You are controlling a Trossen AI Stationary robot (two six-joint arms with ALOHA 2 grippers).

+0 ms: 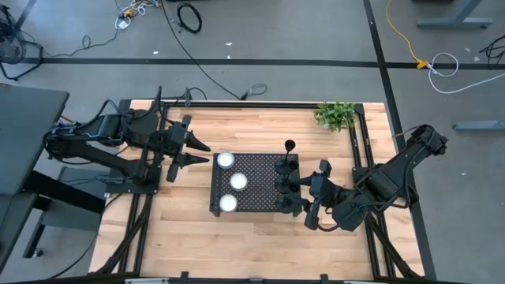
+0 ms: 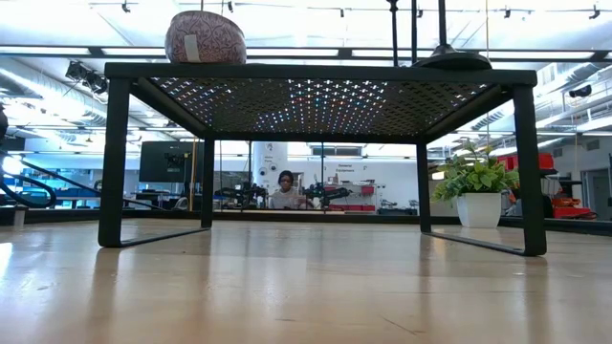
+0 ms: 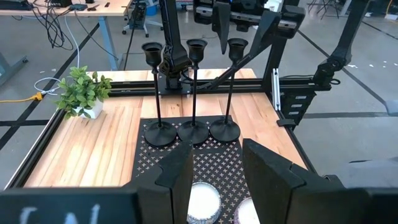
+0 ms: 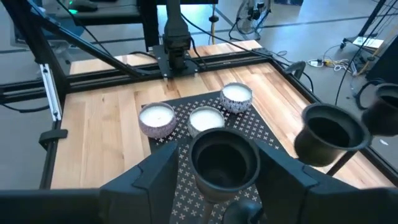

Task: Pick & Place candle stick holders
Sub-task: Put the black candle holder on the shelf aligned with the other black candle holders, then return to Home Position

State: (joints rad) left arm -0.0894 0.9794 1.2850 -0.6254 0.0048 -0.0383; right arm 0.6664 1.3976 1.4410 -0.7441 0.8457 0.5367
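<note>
Three black metal candle stick holders (image 3: 194, 93) stand on the black perforated tray (image 1: 256, 170), where the right gripper (image 4: 225, 186), fingers spread, straddles one cup, seemingly about to clench and lift, while the left gripper (image 3: 214, 168) waits released beside the tray.

Robotics lab, grey floor strewn with cables (image 1: 189, 16), monitor (image 2: 164, 161), person at a workbench (image 2: 285, 189), ceiling strip lights (image 2: 287, 53)

right gripper (image 4: 219, 163): dark fingers spread either side of a black metal candle holder cup (image 4: 224, 159) | second black holder cup (image 4: 328, 134) at its 3 o'clock, apart | three white candles (image 4: 194, 116) on black perforated tray (image 4: 267, 135) at 12 o'clock
</note>
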